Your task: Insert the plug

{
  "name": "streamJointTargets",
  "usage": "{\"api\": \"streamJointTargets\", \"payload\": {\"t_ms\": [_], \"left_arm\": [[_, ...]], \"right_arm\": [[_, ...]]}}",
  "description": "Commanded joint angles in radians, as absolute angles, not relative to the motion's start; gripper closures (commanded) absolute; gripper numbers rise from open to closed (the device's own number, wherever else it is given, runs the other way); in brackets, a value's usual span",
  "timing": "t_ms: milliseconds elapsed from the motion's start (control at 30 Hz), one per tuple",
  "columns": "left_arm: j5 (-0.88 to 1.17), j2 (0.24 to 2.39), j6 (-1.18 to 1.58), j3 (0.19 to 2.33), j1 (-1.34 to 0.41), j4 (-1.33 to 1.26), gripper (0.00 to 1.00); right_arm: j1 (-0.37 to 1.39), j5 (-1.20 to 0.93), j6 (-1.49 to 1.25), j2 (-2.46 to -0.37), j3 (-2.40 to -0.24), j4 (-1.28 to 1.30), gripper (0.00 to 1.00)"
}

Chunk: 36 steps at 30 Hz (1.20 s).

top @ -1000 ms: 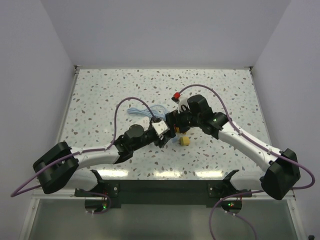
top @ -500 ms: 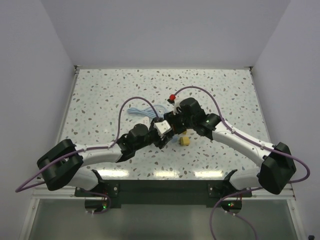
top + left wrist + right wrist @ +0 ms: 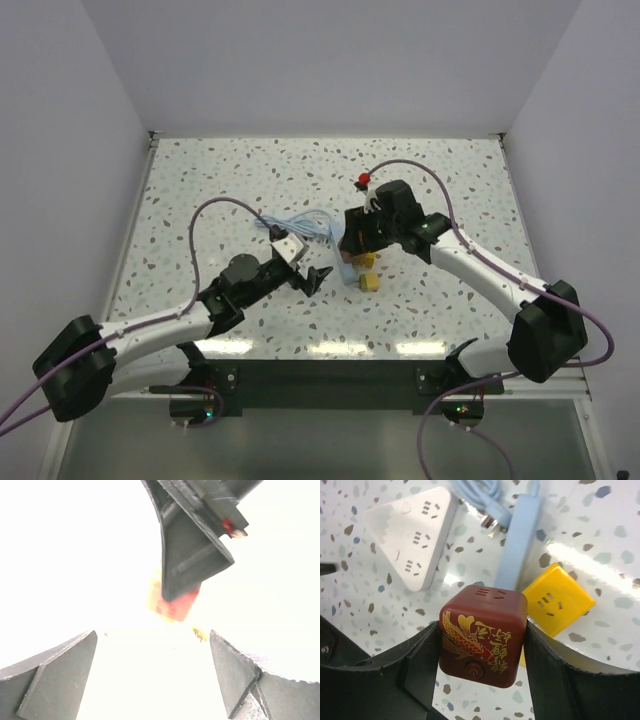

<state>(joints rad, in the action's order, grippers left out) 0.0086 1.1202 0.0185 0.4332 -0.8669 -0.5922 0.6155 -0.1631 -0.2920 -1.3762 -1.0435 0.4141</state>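
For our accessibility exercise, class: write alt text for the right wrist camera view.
The right end effector grips a red cube socket with a gold fish design. On the speckled table lie a white power strip, a pale blue power strip and a yellow cube socket.

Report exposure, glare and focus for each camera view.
Left wrist: badly overexposed, background blown to white, only the dark jaws of both grippers and the washed-out red cube socket readable. Right wrist: sharp, well exposed, a glare streak on the table beside the yellow cube. Top external: evenly lit, bright reflections along the table's near edge.
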Motion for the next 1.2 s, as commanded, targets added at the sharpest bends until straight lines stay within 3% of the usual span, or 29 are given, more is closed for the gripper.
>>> {"api": "streamJointTargets", "payload": {"t_ms": [0,200,500,833,1167], "left_arm": [[-0.038,0.962,0.078,0.350,-0.836,-0.611,0.00],[-0.066,0.831,0.187,0.245,-0.711,-0.562,0.00],[0.115,0.946,0.320,0.164,-0.502,-0.689,0.00],[0.147,1.046,0.311,0.152,-0.448,-0.798,0.00],[0.199,1.279,0.285,0.199,-0.407,-0.983,0.00]], "right_arm": [[0.555,-0.195,-0.252,-1.394,-1.135,0.416,1.00],[0.537,-0.385,-0.218,-1.454,-1.198,0.391,1.00],[0.526,-0.656,-0.134,-1.523,-1.284,0.425,1.00],[0.525,-0.611,-0.170,-1.542,-1.284,0.419,1.00],[0.528,-0.549,-0.229,-1.467,-1.213,0.365,1.00]]}}
